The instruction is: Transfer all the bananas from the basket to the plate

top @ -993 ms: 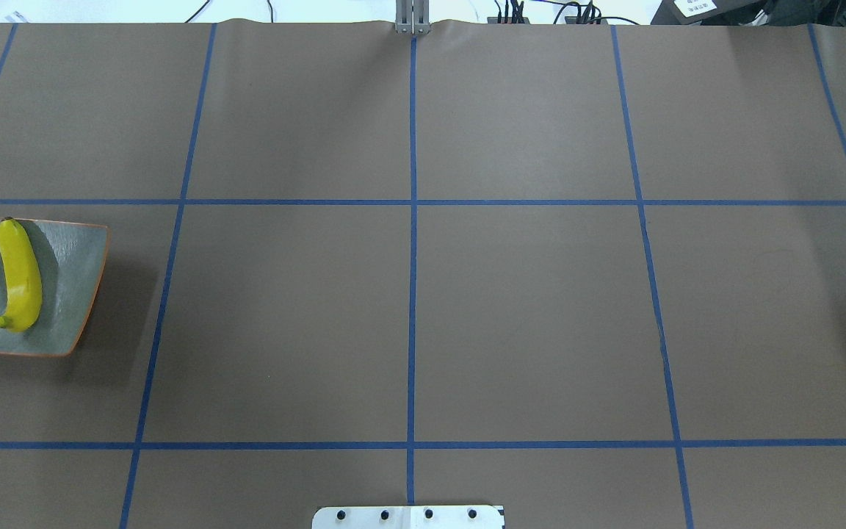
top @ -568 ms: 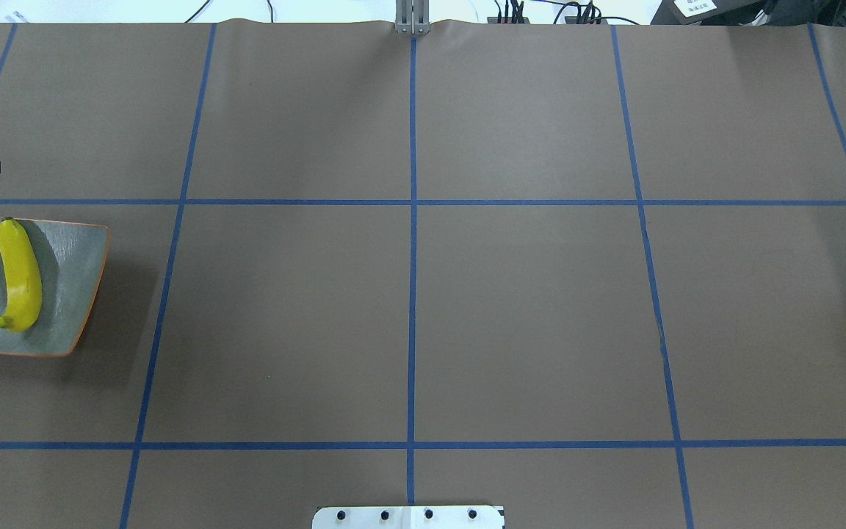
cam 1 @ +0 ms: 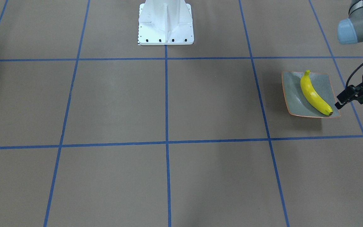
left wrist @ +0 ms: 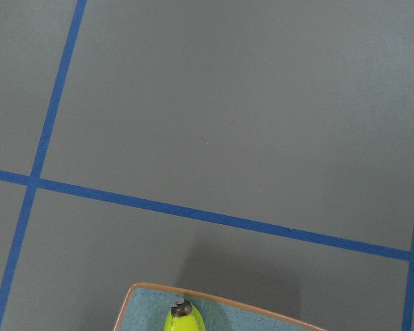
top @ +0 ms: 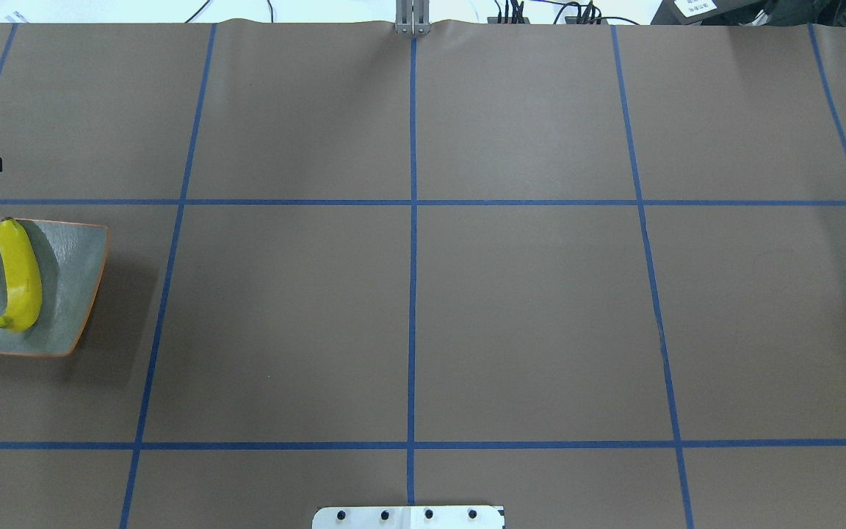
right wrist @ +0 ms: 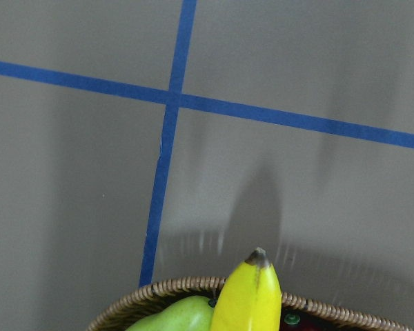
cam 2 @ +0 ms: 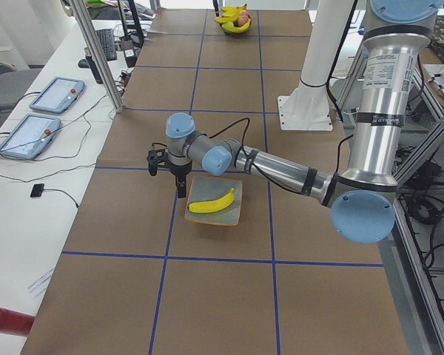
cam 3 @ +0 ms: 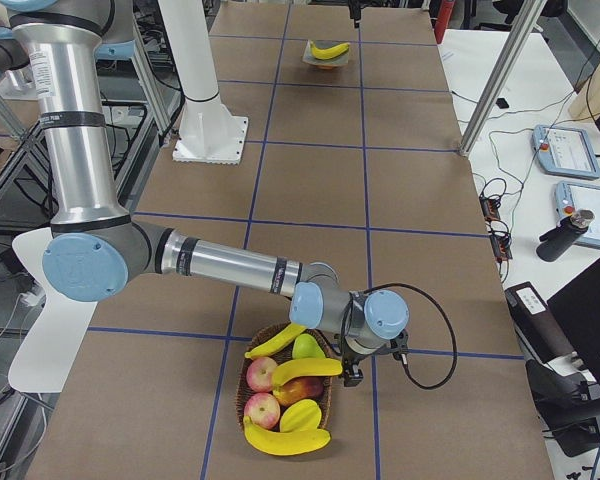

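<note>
One yellow banana (cam 1: 314, 94) lies on the grey-green plate (cam 1: 291, 94) with the orange rim; both show in the overhead view, banana (top: 20, 279) on plate (top: 70, 272). My left gripper (cam 2: 181, 192) hangs above the plate's edge on the operators' side; it is open. The left wrist view shows only the banana's dark tip (left wrist: 182, 314) and the plate rim (left wrist: 145, 295). Three bananas (cam 3: 305, 370) lie in the wicker basket (cam 3: 242, 390) with other fruit. My right gripper (cam 3: 352, 378) hovers at the basket's edge; it is open.
The basket also holds red apples (cam 3: 263, 410) and a green pear (right wrist: 179, 318). The robot's white base (cam 1: 165, 22) stands midway along the table's edge. A black part of the left wrist (cam 1: 353, 94) juts in beside the plate. Blue tape lines grid the brown table.
The black part of the left wrist at the overhead view's left edge has drifted slightly up and right. The plate and its banana have not moved.
</note>
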